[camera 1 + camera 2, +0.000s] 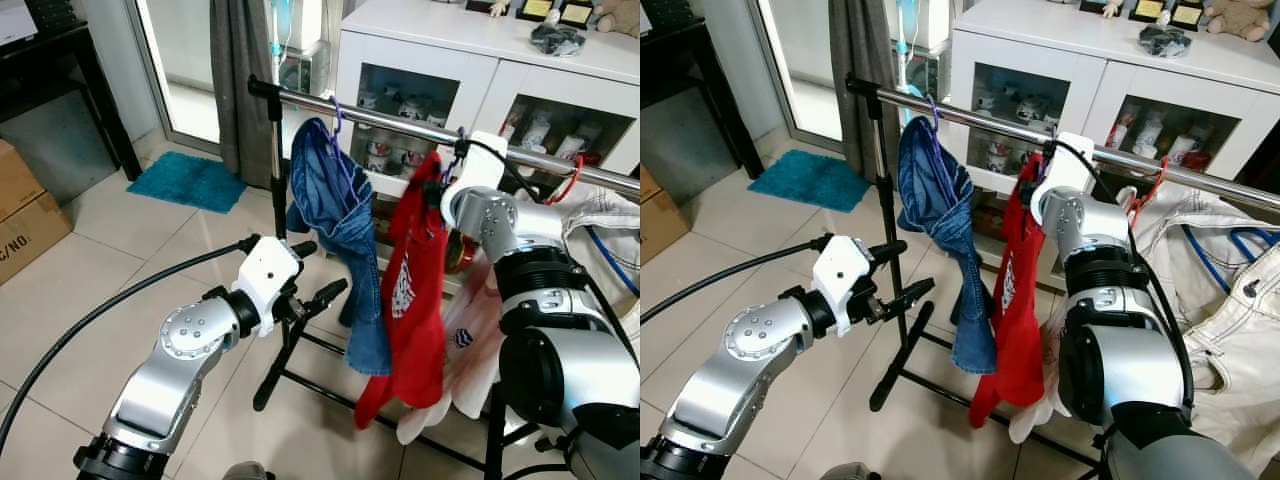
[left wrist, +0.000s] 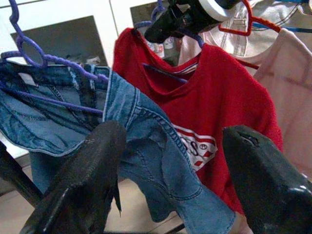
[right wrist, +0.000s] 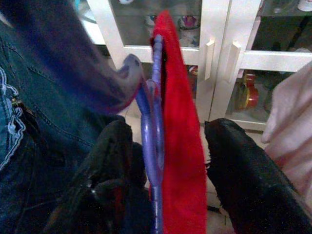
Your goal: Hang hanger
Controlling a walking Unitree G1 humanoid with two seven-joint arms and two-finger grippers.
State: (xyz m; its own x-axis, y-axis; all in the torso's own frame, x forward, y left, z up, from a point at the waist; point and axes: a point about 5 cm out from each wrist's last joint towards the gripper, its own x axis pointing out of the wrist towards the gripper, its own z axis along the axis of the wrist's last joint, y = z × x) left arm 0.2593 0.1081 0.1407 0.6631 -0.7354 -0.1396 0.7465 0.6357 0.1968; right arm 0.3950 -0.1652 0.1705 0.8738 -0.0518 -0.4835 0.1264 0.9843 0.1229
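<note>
While the right end effector [image 3: 165, 161], fingers spread around the purple hanger [image 3: 152, 122] carrying the red shirt [image 1: 420, 290], sits at the rail [image 1: 400, 118] in the frame's upper middle to seat its hook, the left end effector [image 1: 310, 272] waits released at centre.

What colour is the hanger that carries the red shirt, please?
The hanger is purple, clearest in the right wrist view, against the red shirt.
</note>
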